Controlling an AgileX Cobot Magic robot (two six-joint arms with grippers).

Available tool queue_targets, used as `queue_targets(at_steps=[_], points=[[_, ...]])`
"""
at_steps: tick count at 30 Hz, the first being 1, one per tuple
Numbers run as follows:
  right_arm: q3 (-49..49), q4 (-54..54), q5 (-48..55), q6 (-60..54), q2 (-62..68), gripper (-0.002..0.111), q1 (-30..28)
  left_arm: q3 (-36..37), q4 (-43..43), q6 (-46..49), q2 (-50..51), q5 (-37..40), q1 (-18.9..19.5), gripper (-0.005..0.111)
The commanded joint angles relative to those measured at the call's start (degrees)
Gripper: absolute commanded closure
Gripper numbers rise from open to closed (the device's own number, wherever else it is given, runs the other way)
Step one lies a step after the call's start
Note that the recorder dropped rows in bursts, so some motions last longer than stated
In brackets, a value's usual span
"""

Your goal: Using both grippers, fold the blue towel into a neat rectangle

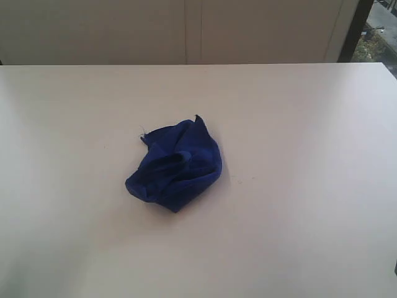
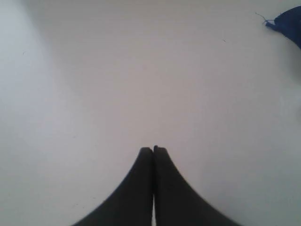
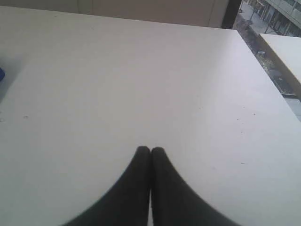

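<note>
Grippers first: your left gripper (image 2: 153, 149) has its fingers pressed together with nothing between them, and your right gripper (image 3: 150, 149) matches it, tips touching and empty. Both hang over the table (image 1: 298, 124), and neither shows in the exterior view, so you are starting from well back.

Ahead of them lies the towel (image 1: 175, 164), bunched into a crumpled heap near the middle of the table, a little toward the left side. Each wrist camera catches only a scrap of it at the frame edge: the left one sees a corner with a loose thread (image 2: 260, 17), the right one barely a sliver of blue. So the towel sits between the two arms, inward from each and well apart from both. I judge your left arm the nearer, though not by much.

As a heap it has no true long axis. The lump stretches slightly on a diagonal, from a near-left bulge to a peaked corner at the far right. No flat edge or label shows, so you will likely need to part the fingers and draw corners outward to spread it before any fold.

Past the towel, the table runs on to a pale wall (image 1: 186, 31).
</note>
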Motion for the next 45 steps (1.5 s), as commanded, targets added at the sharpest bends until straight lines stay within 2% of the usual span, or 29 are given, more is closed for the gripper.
queue_targets(at_steps=[1,16,28,45], points=[[0.29,-0.2,-0.35,-0.29,-0.14,0.108,-0.32,0.24,-0.19,-0.49,-0.26,-0.22,0.12,0.107],[0.29,-0.2,-0.61,-0.29,-0.14,0.108,-0.32,0.24,-0.19,-0.49,-0.26,-0.22,0.12,0.107],[0.29,-0.2,-17.17,-0.29,-0.14,0.108,-0.32,0.24,-0.19,-0.49,-0.26,-0.22,0.12,0.107],[0.29,0.42,-22.26,-0.02,-0.14,0.108,-0.32,0.24,-0.19,-0.49,-0.26,-0.22,0.12,0.107]])
